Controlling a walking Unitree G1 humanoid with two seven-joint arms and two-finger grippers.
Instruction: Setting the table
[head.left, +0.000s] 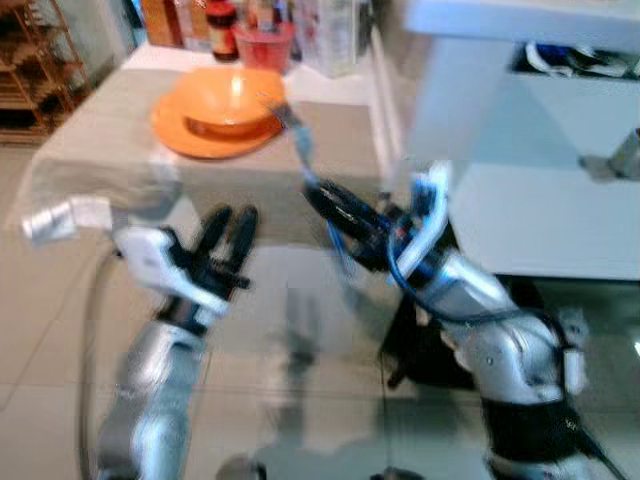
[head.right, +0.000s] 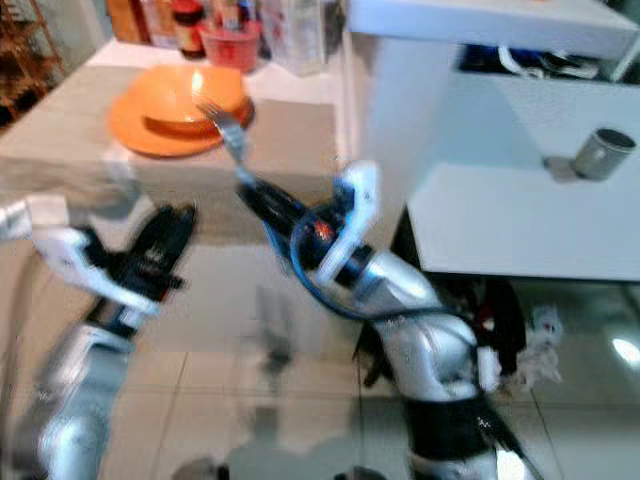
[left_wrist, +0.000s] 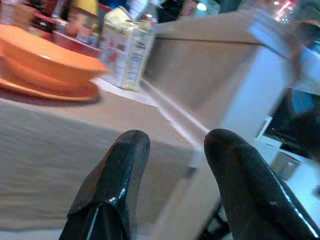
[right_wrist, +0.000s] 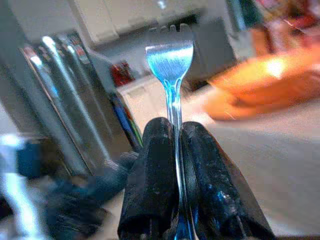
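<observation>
A metal fork (head.left: 295, 135) sticks out of my right gripper (head.left: 320, 195), which is shut on its handle; the tines (right_wrist: 170, 50) point toward the table. An orange bowl (head.left: 228, 98) sits on an orange plate (head.left: 190, 135) on the beige-clothed table (head.left: 110, 150). My left gripper (head.left: 228, 230) hangs open and holds nothing, just in front of the table's edge; the wrist view looks between its fingers (left_wrist: 120, 165) at the cloth and the bowl (left_wrist: 40, 57).
Bottles, a red cup (head.left: 265, 45) and a carton (left_wrist: 125, 50) crowd the table's far side. A white counter (head.left: 540, 220) stands to the right, with a metal can (head.right: 600, 152) on it. Tiled floor lies below.
</observation>
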